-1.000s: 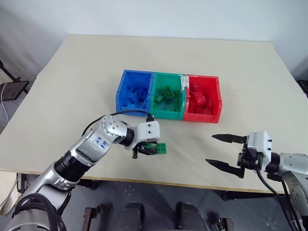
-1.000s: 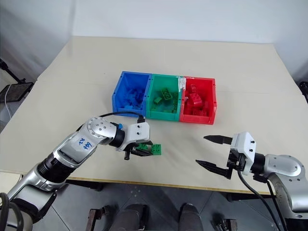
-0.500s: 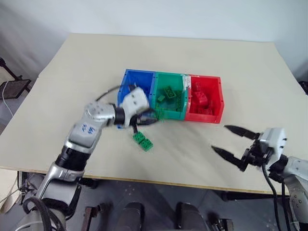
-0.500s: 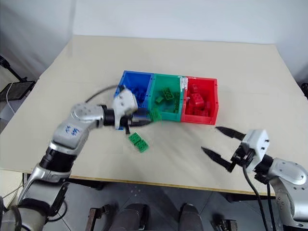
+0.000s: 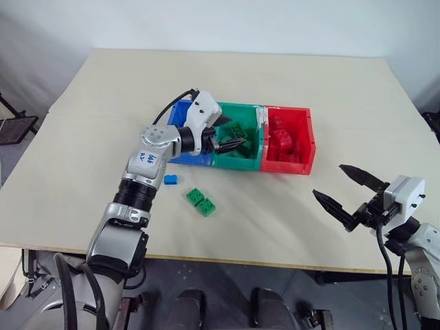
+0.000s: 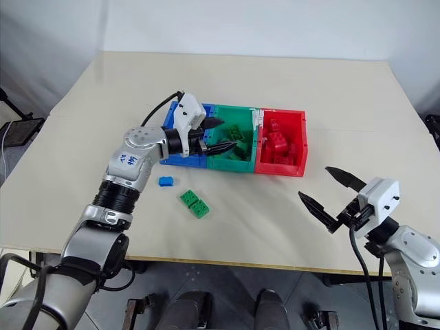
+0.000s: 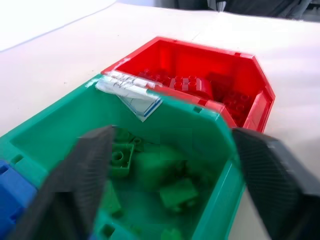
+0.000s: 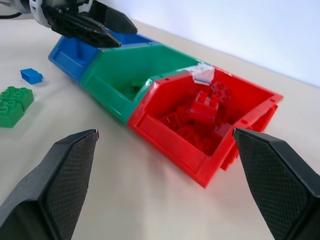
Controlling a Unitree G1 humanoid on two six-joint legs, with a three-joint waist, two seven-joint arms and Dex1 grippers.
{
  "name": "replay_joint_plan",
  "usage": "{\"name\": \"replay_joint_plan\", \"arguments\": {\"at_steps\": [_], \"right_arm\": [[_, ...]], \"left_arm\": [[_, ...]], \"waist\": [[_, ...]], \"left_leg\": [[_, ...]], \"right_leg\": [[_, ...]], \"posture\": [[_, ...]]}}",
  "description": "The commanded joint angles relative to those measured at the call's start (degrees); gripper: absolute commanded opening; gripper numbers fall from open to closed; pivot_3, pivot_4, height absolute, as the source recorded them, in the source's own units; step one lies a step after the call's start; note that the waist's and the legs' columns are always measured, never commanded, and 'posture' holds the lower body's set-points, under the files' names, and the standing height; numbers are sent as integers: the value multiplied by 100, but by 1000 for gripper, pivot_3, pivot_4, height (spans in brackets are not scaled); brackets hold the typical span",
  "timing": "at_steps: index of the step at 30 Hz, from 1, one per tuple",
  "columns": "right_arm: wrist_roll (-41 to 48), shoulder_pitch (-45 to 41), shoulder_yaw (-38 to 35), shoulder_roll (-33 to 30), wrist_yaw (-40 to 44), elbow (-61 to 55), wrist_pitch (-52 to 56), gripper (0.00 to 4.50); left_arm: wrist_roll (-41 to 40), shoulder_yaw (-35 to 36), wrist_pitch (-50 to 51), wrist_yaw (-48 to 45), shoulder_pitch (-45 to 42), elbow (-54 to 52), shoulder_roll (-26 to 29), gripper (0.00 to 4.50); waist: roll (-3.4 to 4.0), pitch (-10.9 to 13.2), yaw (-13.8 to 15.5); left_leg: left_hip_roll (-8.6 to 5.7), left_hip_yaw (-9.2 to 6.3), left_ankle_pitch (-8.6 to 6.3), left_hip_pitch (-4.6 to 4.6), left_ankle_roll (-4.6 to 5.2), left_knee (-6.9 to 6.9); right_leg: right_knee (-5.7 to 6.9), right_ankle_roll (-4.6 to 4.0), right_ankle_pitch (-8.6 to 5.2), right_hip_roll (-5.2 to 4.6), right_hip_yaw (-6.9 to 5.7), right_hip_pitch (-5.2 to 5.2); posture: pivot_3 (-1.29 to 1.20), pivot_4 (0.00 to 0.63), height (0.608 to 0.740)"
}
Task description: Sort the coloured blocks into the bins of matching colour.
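the right gripper (image 5: pixel 347 192) hangs near the table's front edge (image 5: pixel 275 265), fingers spread wide, holding nothing, bare tabletop between it and the red bin (image 5: pixel 292 155). a green block (image 5: pixel 201 201) and a small blue block (image 5: pixel 170 180) lie below the left gripper (image 5: pixel 230 134), which spreads empty over the green bin (image 5: pixel 237 159), beside the blue bin (image 5: pixel 180 155).

green block (image 5: pixel 201 201) dropped onto table (image 5: pixel 289 220).
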Motion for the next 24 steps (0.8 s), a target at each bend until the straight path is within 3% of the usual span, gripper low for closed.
{"name": "replay_joint_plan", "arguments": {"at_steps": [1,7,10,14,20,24], "right_arm": [[8,-139,99,-147,231,9,-132,4500],[-187,-468,811,-450,1004,314,-192,4500],[-279,-834,1041,-497,1286,600,-351,4500],[-229,-1184,1356,-560,1700,846,-233,4500],[-267,-1546,1614,-567,1962,1156,-204,4500],[-287,-1591,1590,-675,2111,1315,-194,4500]], "left_arm": [[-347,528,-164,-286,579,-968,492,4456],[-1079,1689,-769,-1286,2419,-1871,1725,4456],[-1365,2385,-586,-1500,3495,-2170,2289,4456],[-1524,3165,-673,-1538,4550,-2198,2604,4456],[-1507,3036,-869,-1678,5052,-2636,2647,4456],[-1408,2124,-944,-2066,4627,-3163,2653,4456]], "waist": [[0,0,-55],[0,0,-122],[0,1,-91],[-2,0,-71],[-2,0,73],[-2,0,70]], "left_leg": [[2,1,0,2,0,-2],[6,-1,0,4,-1,1],[11,-3,0,8,-1,-3],[11,-32,-3,12,5,-3],[2,-37,-5,8,6,-1],[2,-39,-6,6,5,-2]], "right_leg": [[0,0,0,0,0,-1],[0,-1,0,0,-1,0],[-1,-3,-1,0,-1,-1],[-1,-3,0,-6,7,1],[-4,-9,3,-11,-2,4],[-5,-10,3,-11,-4,3]], "posture": [[0,150,740],[0,150,740],[0,150,740],[0,150,740],[0,150,740],[0,150,740]]}}
